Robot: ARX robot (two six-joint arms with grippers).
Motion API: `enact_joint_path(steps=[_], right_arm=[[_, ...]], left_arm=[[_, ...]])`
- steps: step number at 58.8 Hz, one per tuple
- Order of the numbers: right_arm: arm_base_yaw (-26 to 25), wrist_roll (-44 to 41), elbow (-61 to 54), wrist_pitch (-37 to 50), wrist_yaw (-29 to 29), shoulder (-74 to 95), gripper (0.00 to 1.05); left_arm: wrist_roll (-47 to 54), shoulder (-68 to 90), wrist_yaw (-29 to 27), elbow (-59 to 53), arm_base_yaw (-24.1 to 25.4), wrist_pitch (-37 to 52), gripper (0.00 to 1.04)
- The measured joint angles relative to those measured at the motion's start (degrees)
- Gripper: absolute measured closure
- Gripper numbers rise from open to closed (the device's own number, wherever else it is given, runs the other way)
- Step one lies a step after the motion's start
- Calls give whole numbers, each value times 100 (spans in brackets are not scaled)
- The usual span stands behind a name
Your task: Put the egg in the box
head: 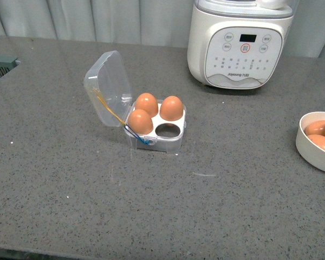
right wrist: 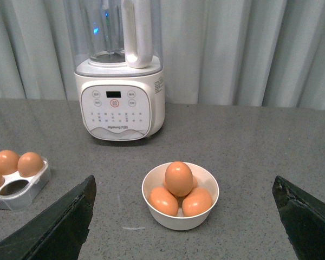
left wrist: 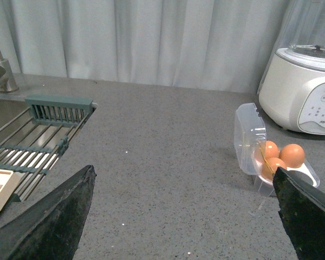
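Observation:
The clear box (head: 176, 136) stands mid-counter with its lid (head: 105, 86) swung up. Three brown eggs fill its cells; the front right cell (head: 168, 130) is empty. More eggs (right wrist: 179, 179) lie piled in a round white bowl (right wrist: 206, 214), seen at the right edge of the front view as bowl (head: 309, 151). My right gripper (right wrist: 183, 187) is open, its dark fingers spread wide to either side of the bowl, still apart from it. My left gripper (left wrist: 184, 181) is open above bare counter, with the box (left wrist: 310, 174) just beyond one finger. Neither arm shows in the front view.
A white blender (head: 241, 43) stands at the back of the counter behind the box. A sink with a green-grey drying rack (left wrist: 40, 141) and a tap (left wrist: 0, 67) lies beyond the counter's left end. Curtains hang behind.

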Motion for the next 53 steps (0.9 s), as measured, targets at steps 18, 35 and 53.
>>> enact_joint_path(steps=[18, 35, 53], right_arm=[[0, 0, 0, 0, 0, 0, 9], [0, 0, 0, 0, 2, 0, 9], [0, 0, 0, 0, 0, 0, 9]], left_arm=[[0, 0, 0, 0, 0, 0, 7], [0, 0, 0, 0, 2, 0, 7], [0, 0, 0, 0, 2, 0, 7]])
